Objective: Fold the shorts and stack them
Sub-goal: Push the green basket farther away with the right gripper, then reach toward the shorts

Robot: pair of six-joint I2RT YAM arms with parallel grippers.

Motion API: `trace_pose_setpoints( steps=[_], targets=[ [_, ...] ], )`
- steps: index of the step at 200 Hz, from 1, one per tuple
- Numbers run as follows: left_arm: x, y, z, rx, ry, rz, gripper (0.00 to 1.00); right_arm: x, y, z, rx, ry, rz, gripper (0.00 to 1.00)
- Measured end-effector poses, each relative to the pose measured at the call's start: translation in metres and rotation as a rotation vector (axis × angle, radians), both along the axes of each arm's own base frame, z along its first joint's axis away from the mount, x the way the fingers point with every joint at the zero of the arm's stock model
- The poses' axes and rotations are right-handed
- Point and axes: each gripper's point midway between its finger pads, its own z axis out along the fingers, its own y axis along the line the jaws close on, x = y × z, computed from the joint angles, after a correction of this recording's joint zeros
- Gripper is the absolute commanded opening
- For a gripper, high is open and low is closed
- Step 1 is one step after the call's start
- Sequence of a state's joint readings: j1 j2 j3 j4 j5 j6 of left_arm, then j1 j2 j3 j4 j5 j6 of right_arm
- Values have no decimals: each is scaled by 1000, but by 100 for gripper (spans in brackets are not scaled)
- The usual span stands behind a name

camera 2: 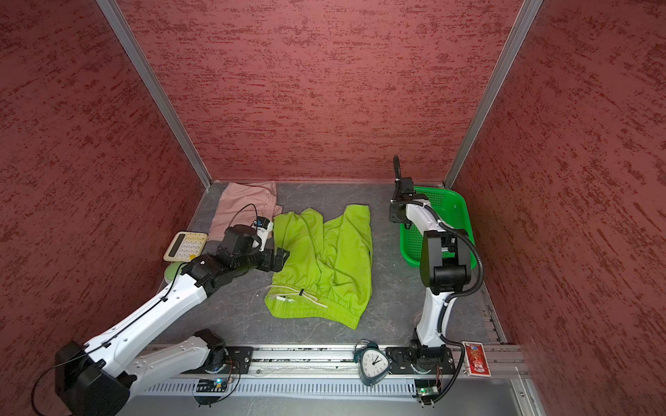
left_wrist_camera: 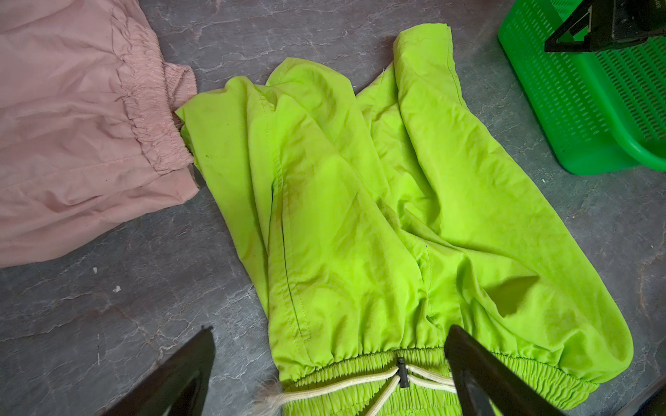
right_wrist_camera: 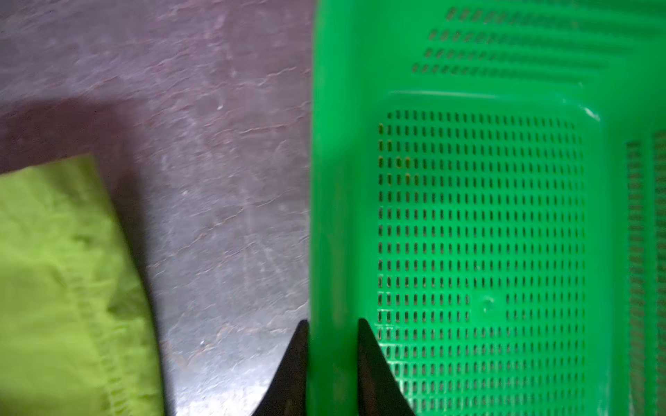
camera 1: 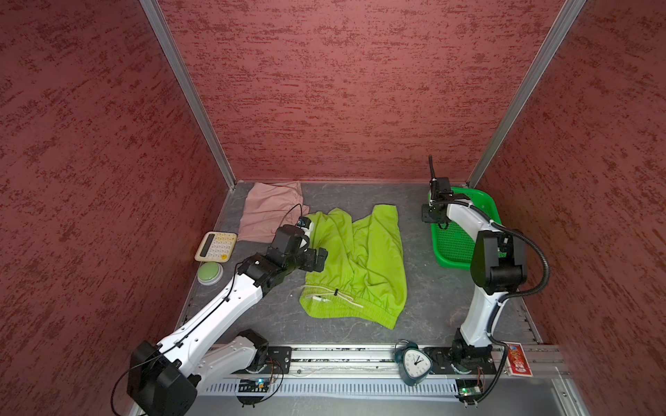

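Note:
The lime green shorts (camera 1: 356, 263) (camera 2: 324, 266) lie crumpled in the middle of the table, with the waistband and cream drawstring (left_wrist_camera: 342, 387) toward the front. The dusty pink shorts (camera 1: 270, 212) (left_wrist_camera: 72, 126) lie at the back left, touching the green pair. My left gripper (camera 1: 319, 257) (left_wrist_camera: 329, 327) hovers open over the left end of the green waistband, holding nothing. My right gripper (camera 1: 442, 225) (right_wrist_camera: 333, 324) is shut on the left rim of the green perforated basket (camera 1: 457, 245) (right_wrist_camera: 486, 216).
A cream calculator (camera 1: 216, 246) and a green round button (camera 1: 210, 273) sit at the left edge. An alarm clock (camera 1: 414, 363) and a red card pack (camera 1: 519, 360) rest on the front rail. Red walls close in three sides.

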State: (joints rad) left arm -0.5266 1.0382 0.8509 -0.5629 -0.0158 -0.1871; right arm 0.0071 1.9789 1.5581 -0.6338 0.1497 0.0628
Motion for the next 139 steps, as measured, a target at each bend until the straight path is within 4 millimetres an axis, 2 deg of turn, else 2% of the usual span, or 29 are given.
trace_pose_setpoints(
  steps=[25,63,74,92,119,130,139],
  targets=[
    [-3,3,2,-6,2,13,99,23,-17,2,-4,-36,-18,25],
    [-5,8,12,-26,-20,32,100,44,-14,2,-27,-52,36,25],
    [-6,9,12,-26,-18,37,99,53,-13,2,-37,-58,57,34],
    [-7,13,8,-24,3,57,99,63,-13,-1,-55,-59,89,60],
    [-7,35,-4,-21,71,164,99,64,-4,6,-63,-65,124,71],
    [-6,47,-9,-26,109,228,99,60,2,18,-66,-84,130,77],
    [-8,57,-14,-34,142,281,99,49,13,34,-62,-101,136,79]
  ],
)
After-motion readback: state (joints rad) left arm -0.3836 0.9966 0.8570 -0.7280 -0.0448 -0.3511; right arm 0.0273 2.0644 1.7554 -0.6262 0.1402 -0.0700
